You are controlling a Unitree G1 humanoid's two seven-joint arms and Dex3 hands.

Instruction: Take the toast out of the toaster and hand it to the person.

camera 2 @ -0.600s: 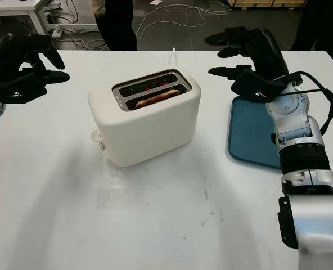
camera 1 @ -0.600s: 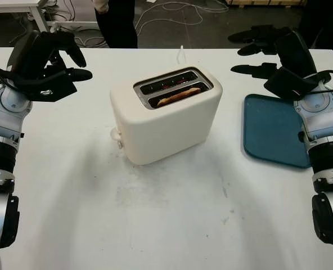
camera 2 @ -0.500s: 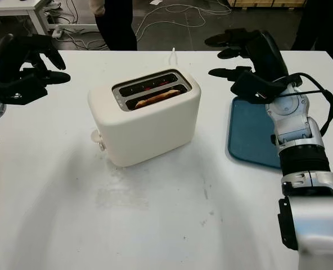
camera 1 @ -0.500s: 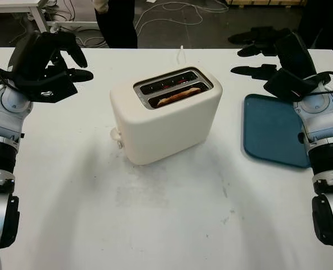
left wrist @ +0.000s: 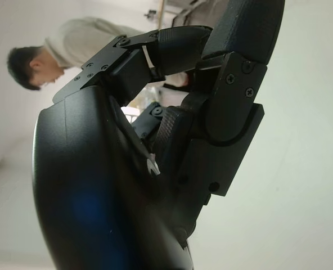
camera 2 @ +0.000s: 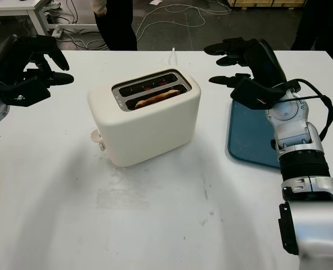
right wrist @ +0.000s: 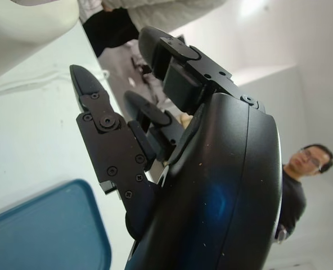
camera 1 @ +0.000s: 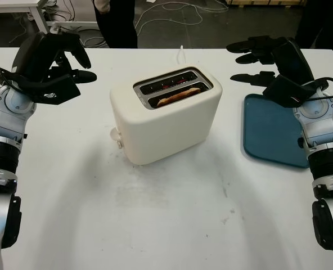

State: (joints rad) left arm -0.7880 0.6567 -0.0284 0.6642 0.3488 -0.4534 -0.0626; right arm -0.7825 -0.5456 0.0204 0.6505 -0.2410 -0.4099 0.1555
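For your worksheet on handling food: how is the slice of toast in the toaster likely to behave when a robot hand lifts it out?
The toast looks thin and browned, so it is probably light and stiff, yet crumbly if squeezed hard. Only its top edge shows above the slot of the toaster, so there is probably little to grip. The open right hand is beside the toaster, the left hand on the other side.

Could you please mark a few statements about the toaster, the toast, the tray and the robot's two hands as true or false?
1. The toast sits in a slot of the toaster. True.
2. The right hand grips the toast. False: it is open, raised above the table beside the toaster.
3. The blue tray carries a plate. False: nothing lies on it.
4. The left hand holds nothing. True.
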